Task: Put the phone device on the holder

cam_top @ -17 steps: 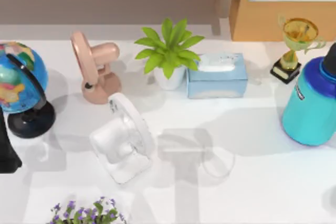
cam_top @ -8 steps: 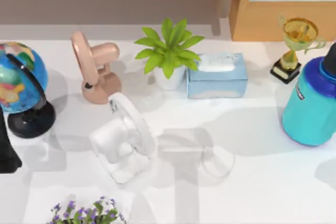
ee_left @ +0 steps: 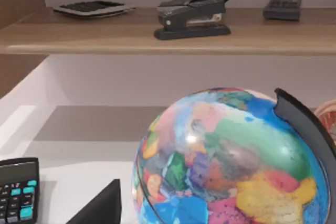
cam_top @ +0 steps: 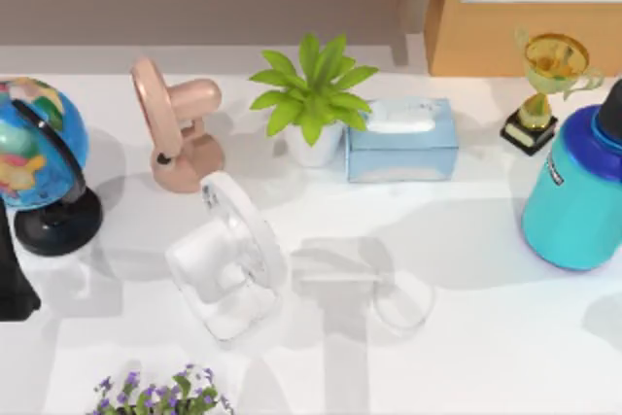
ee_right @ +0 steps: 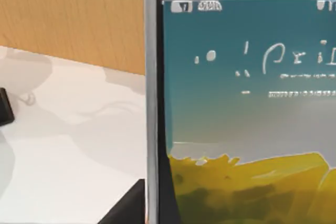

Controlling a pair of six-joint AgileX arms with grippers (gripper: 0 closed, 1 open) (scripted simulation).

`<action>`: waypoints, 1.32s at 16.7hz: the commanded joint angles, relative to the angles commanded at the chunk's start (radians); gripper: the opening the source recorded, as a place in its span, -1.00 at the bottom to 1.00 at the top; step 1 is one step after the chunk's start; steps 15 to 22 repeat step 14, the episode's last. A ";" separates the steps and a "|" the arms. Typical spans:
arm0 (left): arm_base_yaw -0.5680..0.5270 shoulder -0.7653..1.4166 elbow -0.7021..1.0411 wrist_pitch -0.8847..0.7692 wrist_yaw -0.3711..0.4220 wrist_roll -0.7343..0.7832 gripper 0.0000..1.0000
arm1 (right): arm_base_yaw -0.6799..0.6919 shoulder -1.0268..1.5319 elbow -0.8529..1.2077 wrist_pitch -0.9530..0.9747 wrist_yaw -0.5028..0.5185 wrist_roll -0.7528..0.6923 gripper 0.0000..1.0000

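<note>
The phone point(ee_right: 241, 108) stands upright close before the right wrist camera, its silvery rim edging a lit teal and yellow screen, with the white desk point(cam_top: 486, 337) and a wooden cabinet behind it. A dark wedge touches the rim low down; I cannot tell whether the right jaws are apart, together or clamped on it. In the top view a pale holder point(cam_top: 374, 289) sits near the desk's middle, just right of a white fan point(cam_top: 228, 255). The left arm point(cam_top: 12, 284) is parked at the desk's left edge beside the globe point(cam_top: 29, 148); its jaws' state I cannot tell either.
</note>
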State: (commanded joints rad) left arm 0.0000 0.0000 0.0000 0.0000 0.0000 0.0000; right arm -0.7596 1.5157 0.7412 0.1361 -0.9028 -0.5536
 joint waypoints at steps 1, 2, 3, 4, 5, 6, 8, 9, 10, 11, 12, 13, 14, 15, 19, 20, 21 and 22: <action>0.000 0.000 0.000 0.000 0.000 0.000 1.00 | 0.000 0.000 0.000 0.000 0.000 0.000 -0.10; 0.000 0.000 0.000 0.000 0.000 0.000 1.00 | 0.000 0.000 0.000 0.000 0.000 0.000 0.06; 0.000 0.000 0.000 0.000 0.000 0.000 1.00 | 0.000 0.000 0.000 0.000 0.000 0.000 0.21; 0.000 0.000 0.000 0.000 0.000 0.000 1.00 | 0.000 0.000 0.000 0.000 0.000 0.000 0.36; 0.000 0.000 0.000 0.000 0.000 0.000 1.00 | 0.000 0.000 0.000 0.000 0.000 0.000 0.51; 0.000 0.000 0.000 0.000 0.000 0.000 1.00 | 0.000 0.000 0.000 0.000 0.000 0.000 0.66; 0.000 0.000 0.000 0.000 0.000 0.000 1.00 | 0.000 0.000 0.000 0.000 0.000 0.000 0.96; 0.000 0.000 0.000 0.000 0.000 0.000 1.00 | 0.000 0.000 0.000 0.000 0.000 0.000 1.00; 0.000 0.000 0.000 0.000 0.000 0.000 1.00 | 0.000 0.000 0.000 0.000 0.000 0.000 1.00; 0.000 0.000 0.000 0.000 0.000 0.000 1.00 | 0.000 0.000 0.000 0.000 0.000 0.000 1.00; 0.000 0.000 0.000 0.000 0.000 0.000 1.00 | 0.000 0.000 0.000 0.000 0.000 0.000 1.00; 0.000 0.000 0.000 0.000 0.000 0.000 1.00 | 0.000 0.000 0.000 0.000 0.000 0.000 1.00; 0.000 0.000 0.000 0.000 0.000 0.000 1.00 | 0.000 0.000 0.000 0.000 0.000 0.000 1.00; 0.000 0.000 0.000 0.000 0.000 0.000 1.00 | 0.000 0.000 0.000 0.000 0.000 0.000 1.00; 0.000 0.000 0.000 0.000 0.000 0.000 1.00 | 0.000 0.000 0.000 0.000 0.000 0.000 1.00; 0.000 0.000 0.000 0.000 0.000 0.000 1.00 | 0.000 0.000 0.000 0.000 0.000 0.000 1.00; 0.000 0.000 0.000 0.000 0.000 0.000 1.00 | 0.000 0.000 0.000 0.000 0.000 0.000 1.00; 0.000 0.000 0.000 0.000 0.000 0.000 1.00 | 0.000 0.000 0.000 0.000 0.000 0.000 1.00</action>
